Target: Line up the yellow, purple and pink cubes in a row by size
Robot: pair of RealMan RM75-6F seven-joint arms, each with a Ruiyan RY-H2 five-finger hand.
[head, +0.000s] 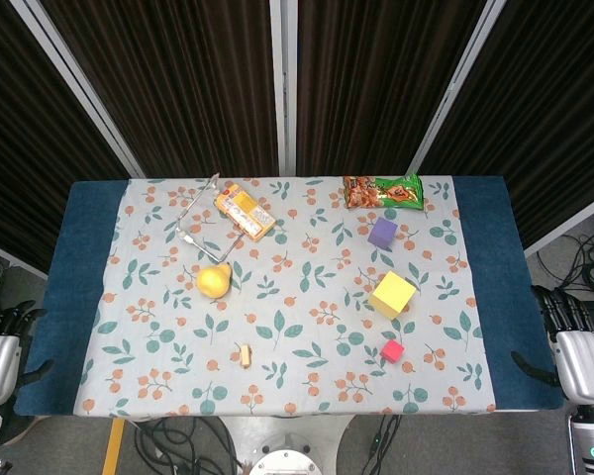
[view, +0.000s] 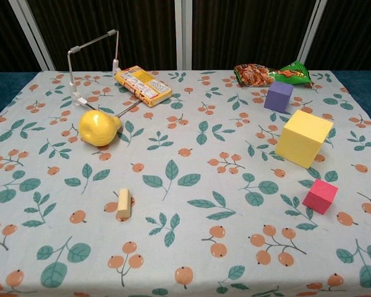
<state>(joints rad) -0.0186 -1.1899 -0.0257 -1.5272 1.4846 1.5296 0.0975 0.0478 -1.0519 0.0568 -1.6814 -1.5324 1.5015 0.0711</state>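
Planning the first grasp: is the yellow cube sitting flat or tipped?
Flat, apparently: the yellow cube shows a level top face in the chest view, resting on the tablecloth apart from the purple cube and pink cube.

Even, bright overhead light covers the table (head: 89,297); both views are sharp. Short soft shadows lie under the yellow cube (view: 303,137) and pear (view: 99,127). The dark curtains (head: 178,79) stay dim, without glare.
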